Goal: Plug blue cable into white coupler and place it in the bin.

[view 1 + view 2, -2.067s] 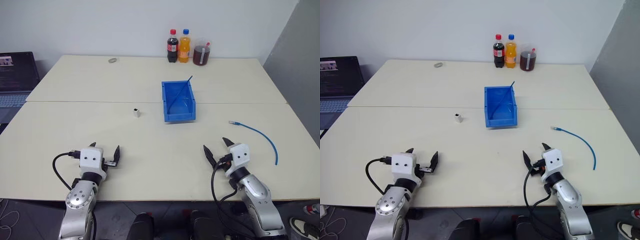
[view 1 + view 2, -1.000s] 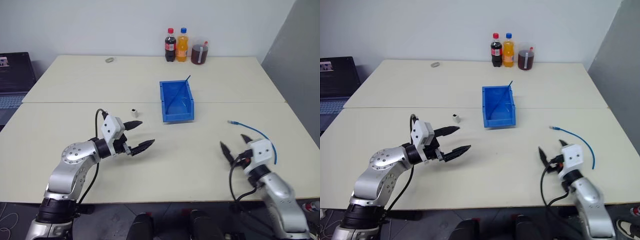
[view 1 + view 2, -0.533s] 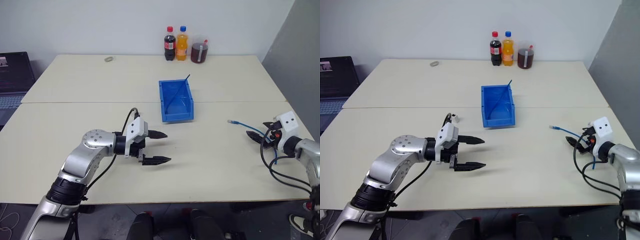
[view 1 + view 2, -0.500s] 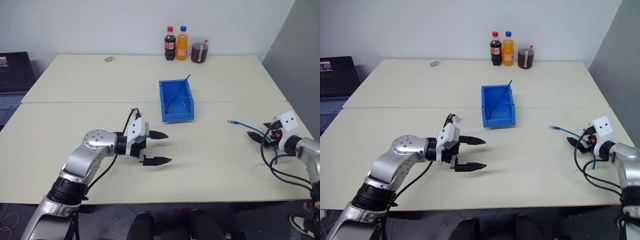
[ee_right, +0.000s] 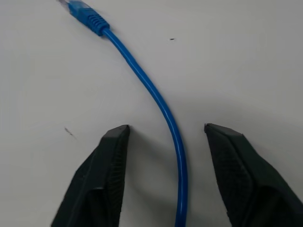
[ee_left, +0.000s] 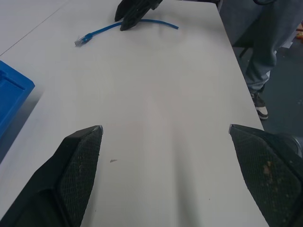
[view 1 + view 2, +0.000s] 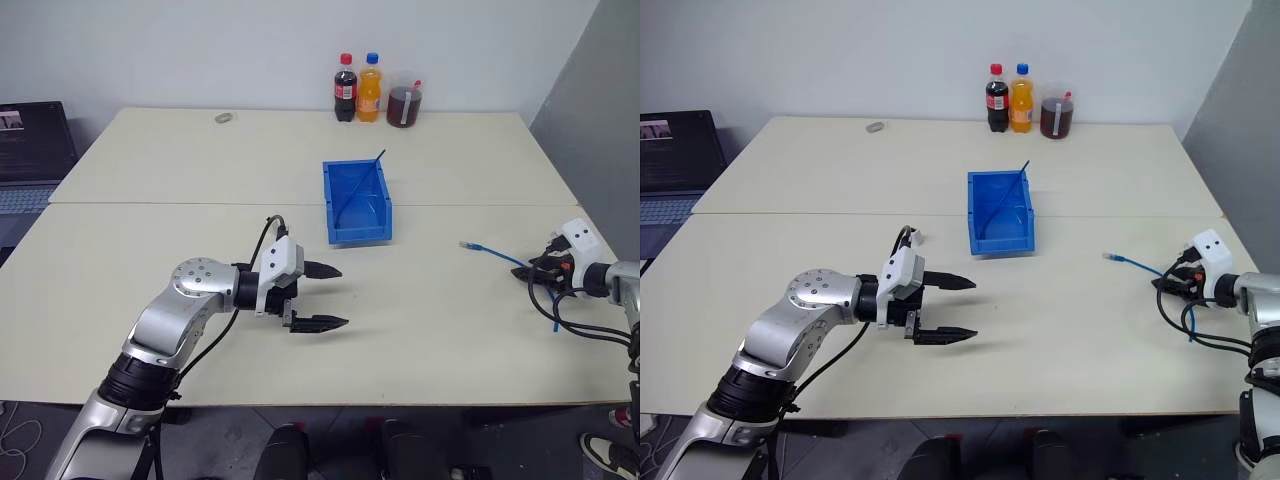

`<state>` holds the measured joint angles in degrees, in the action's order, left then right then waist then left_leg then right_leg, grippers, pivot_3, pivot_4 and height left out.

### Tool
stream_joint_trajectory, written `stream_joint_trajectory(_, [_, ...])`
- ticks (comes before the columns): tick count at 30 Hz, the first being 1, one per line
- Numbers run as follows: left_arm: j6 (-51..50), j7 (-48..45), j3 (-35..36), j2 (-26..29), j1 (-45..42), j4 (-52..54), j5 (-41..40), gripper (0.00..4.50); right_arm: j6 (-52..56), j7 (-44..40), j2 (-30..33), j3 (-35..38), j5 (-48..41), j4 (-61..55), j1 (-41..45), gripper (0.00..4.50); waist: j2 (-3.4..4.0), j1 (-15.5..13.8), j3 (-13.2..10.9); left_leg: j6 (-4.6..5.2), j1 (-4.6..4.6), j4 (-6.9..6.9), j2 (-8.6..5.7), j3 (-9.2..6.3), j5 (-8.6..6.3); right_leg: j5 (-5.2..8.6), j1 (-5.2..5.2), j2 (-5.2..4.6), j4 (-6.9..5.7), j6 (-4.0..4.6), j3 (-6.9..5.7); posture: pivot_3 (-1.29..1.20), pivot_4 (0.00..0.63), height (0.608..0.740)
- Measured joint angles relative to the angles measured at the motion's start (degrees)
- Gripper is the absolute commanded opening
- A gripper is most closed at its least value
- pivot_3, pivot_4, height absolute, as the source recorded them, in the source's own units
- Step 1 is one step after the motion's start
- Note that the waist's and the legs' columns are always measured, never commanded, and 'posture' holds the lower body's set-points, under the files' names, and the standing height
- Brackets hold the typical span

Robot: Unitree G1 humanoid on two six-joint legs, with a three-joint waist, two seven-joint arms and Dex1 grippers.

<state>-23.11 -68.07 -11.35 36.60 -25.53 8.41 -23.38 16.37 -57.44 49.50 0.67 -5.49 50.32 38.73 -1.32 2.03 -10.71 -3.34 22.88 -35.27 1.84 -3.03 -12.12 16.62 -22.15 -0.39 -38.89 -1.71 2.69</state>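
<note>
The right claw (image 5: 163, 137) is low over the desk (image 7: 420, 320) with its two black fingers (image 5: 106, 161) a little apart, one on each side of the blue cable (image 5: 161, 109). The cable lies flat between them and is not pinched yet. The left claw (image 7: 325, 296) is wide open and holds nothing. It hangs above the desk in front of the blue bin (image 7: 357, 203). A second ago the right claw was nearer the robot and opened wider; now it has reached out to the cable at the right edge. The left claw has swung toward the middle and now partly hides the white coupler, which showed fully before. A thin blue rod leans inside the bin.
</note>
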Motion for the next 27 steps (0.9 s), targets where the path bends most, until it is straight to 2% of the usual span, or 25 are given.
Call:
stream_joint_trajectory(8, [1.6,0.0,0.0,-0.4,0.0,-0.3,1.9,4.5,-6.3,0.0,0.1,-2.5,2.9,1.0,-0.1,0.05,-0.01,-0.2,0.0,0.0,0.02,-0.51,-0.01,-0.02,0.0,0.0,0.18,-0.01,-0.01,-0.36,0.01,0.0,0.15,0.74])
stream_joint_trajectory(14, [4.2,0.3,0.0,-0.4,0.6,-1.3,4.2,4.5,-10.3,-0.7,0.6,-3.2,4.8,1.5,0.0,0.05,-0.01,-0.4,0.0,0.0,0.01,-0.67,-0.06,-0.02,0.0,-0.06,0.3,-0.08,0.0,-0.46,0.02,0.0,0.15,0.74])
stream_joint_trajectory(16, [4.8,1.4,0.8,0.1,2.5,-1.4,4.6,4.5,-11.6,-2.8,1.3,-4.4,5.6,-1.7,-0.9,0.05,0.01,-0.2,0.0,0.01,0.02,-0.61,-0.06,-0.02,-0.01,-0.04,0.25,-0.08,-0.01,-0.41,0.03,0.0,0.15,0.74])
stream_joint_trajectory(22, [4.6,5.5,7.1,3.6,9.4,-3.0,5.0,4.5,-11.3,-6.5,-0.1,-7.7,6.4,-23.8,-7.7,0.05,0.07,1.0,0.0,0.01,0.05,-0.44,0.09,-0.07,-0.01,-0.02,0.0,0.06,-0.18,-0.11,0.03,0.0,0.15,0.74])
stream_joint_trajectory(27, [6.7,6.7,12.8,8.0,19.7,-7.1,6.0,4.5,-3.2,-5.8,-11.4,-14.9,6.4,-44.0,-9.5,0.05,0.13,1.8,-0.1,0.0,0.06,-0.4,0.41,-0.08,-0.02,0.01,-0.07,0.29,-0.18,-0.08,-0.03,0.0,0.15,0.74])
